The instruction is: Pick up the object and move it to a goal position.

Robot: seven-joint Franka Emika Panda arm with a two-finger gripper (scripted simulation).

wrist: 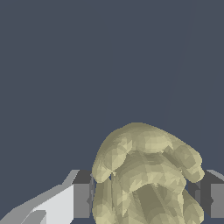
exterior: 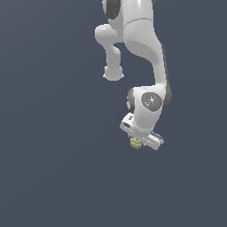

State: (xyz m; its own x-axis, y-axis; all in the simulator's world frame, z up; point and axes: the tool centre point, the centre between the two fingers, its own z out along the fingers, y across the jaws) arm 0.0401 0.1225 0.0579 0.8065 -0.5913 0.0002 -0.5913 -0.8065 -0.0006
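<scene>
The gripper [wrist: 146,201] is closed on the knobbly tan object [wrist: 146,175], which sits between its fingers [wrist: 81,199] and seems light, rigid and bumpy, best pinched across its middle.

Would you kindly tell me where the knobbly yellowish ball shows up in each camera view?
Exterior view: the ball sits just below centre, tucked under the white gripper.
Wrist view: it fills the lower middle of the picture, between the fingers.
Shared landmark: the gripper around it.
</scene>
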